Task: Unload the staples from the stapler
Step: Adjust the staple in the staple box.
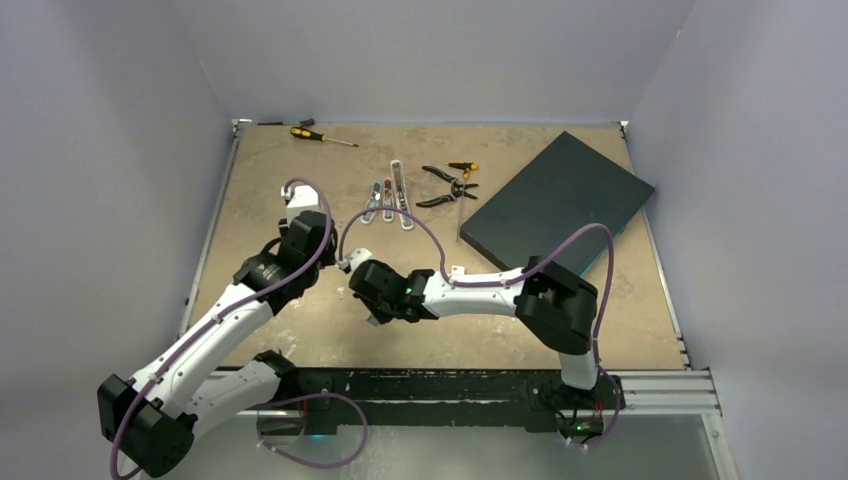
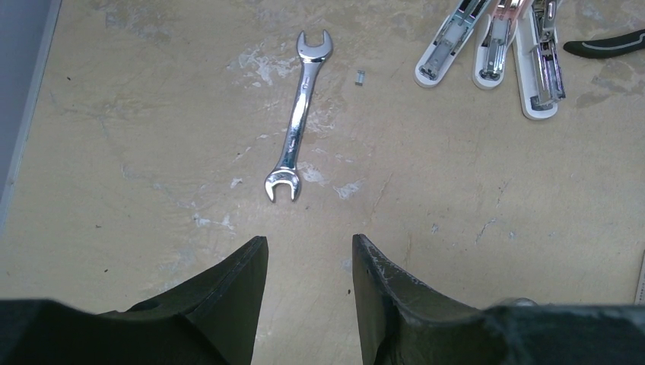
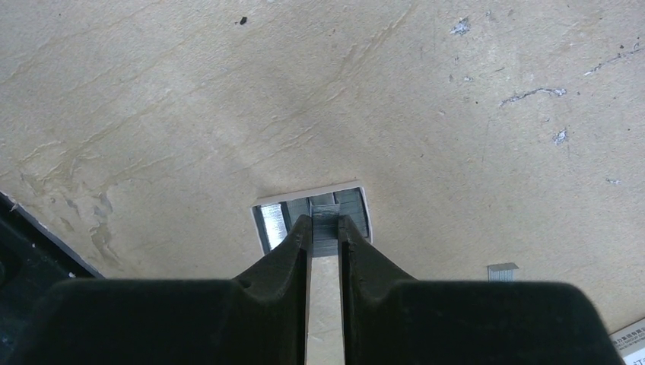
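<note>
A ribbed grey strip of staples (image 3: 325, 220) is pinched between my right gripper's (image 3: 325, 226) fingertips, right over a small open white box (image 3: 268, 220) that holds more strips. Another short strip (image 3: 502, 271) lies on the table to the right. In the top view the right gripper (image 1: 356, 268) is near the table's middle. Three staplers (image 2: 498, 42) lie opened out at the far right of the left wrist view, with a tiny staple piece (image 2: 360, 77) beside them. My left gripper (image 2: 309, 245) hovers open over bare table with nothing between its fingers.
A silver wrench (image 2: 295, 114) lies ahead of the left gripper. Black pliers (image 1: 447, 185), a yellow-handled screwdriver (image 1: 322, 136) and a dark flat board (image 1: 560, 200) sit toward the back. A white box corner (image 3: 627, 338) shows at the right wrist view's lower right.
</note>
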Controlling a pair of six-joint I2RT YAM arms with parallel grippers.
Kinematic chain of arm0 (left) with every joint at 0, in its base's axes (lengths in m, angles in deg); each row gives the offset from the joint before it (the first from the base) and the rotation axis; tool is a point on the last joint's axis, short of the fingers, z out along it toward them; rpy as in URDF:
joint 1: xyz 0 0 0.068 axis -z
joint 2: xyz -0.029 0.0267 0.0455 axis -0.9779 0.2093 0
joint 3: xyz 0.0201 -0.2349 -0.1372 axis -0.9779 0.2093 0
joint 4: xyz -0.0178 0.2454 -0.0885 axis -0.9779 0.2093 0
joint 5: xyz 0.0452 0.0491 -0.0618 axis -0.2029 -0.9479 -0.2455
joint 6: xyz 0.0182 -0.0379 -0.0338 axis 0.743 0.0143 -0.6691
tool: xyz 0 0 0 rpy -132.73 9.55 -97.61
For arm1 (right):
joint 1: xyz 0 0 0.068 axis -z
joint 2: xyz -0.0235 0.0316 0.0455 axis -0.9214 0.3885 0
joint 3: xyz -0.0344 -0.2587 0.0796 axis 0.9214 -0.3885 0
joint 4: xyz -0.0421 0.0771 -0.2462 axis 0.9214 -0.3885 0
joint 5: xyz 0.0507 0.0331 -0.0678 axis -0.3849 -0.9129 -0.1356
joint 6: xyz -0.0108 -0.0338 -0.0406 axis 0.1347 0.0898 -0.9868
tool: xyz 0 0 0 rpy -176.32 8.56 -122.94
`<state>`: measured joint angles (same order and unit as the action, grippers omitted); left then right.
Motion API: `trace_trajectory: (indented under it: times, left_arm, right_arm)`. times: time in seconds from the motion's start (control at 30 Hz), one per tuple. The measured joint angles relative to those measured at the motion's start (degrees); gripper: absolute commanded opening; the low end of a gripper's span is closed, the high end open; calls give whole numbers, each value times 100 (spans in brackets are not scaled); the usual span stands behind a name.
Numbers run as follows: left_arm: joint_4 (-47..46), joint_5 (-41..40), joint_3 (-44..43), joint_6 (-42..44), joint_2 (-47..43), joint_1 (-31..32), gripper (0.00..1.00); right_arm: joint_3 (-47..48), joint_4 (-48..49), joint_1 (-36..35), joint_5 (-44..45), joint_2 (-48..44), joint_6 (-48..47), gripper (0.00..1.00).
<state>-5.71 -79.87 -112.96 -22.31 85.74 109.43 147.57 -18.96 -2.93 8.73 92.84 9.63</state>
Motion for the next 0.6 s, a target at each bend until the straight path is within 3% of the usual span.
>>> trace_trajectory:
  times: [0.6]
  left_arm:
    - [-35, -232, 26, -50, -431, 0, 44]
  right_arm:
    - [-31, 254, -195, -289, 0, -317, 17]
